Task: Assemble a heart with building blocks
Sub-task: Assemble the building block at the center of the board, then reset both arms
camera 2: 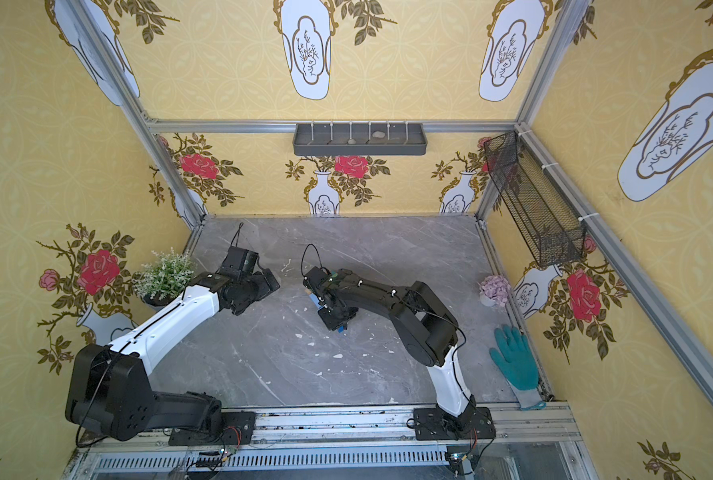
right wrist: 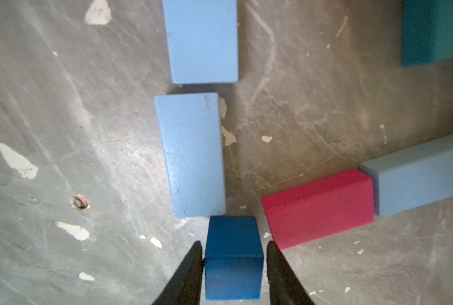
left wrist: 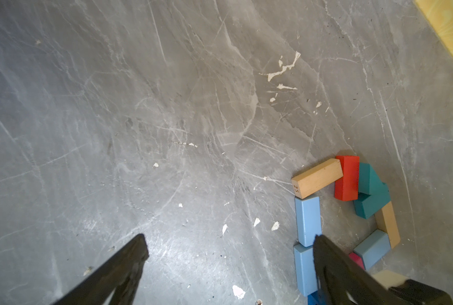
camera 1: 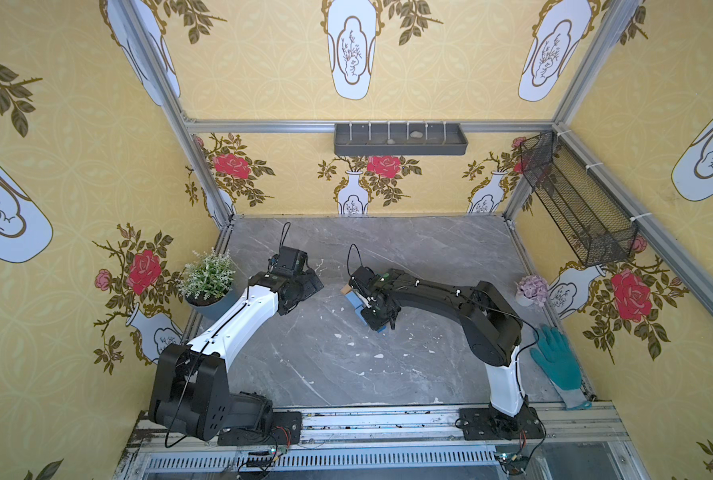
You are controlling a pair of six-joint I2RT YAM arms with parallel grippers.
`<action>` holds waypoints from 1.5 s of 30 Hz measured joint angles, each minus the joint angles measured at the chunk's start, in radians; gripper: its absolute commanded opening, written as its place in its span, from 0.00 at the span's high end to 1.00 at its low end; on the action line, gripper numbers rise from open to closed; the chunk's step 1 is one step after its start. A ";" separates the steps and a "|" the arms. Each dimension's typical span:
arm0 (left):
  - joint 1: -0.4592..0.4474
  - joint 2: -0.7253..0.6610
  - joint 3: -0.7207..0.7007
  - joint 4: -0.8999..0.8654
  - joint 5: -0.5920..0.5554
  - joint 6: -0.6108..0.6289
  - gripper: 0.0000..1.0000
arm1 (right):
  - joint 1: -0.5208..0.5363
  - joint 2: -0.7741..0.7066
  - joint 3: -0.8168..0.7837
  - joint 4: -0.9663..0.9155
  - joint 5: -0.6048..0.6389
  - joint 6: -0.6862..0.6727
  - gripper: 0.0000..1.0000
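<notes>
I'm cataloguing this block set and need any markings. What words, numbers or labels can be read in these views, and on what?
"25": on the end face of the tan wood block that meets the red block, in the left wrist view.
Nothing else is readable. The dark-blue cube and magenta block show plain faces, and no lettering can be made out in the top views.
</notes>
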 measured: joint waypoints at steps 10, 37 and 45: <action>0.000 0.000 0.000 0.024 0.000 0.016 0.01 | 0.000 -0.075 0.029 0.013 0.002 -0.011 0.09; 0.232 -0.282 -0.340 0.461 -0.478 0.458 0.01 | -0.616 -0.617 -0.587 0.467 0.159 0.120 0.03; 0.334 -0.145 -0.557 0.813 -0.389 0.577 0.03 | -0.889 -0.537 -0.837 0.932 0.101 -0.063 0.01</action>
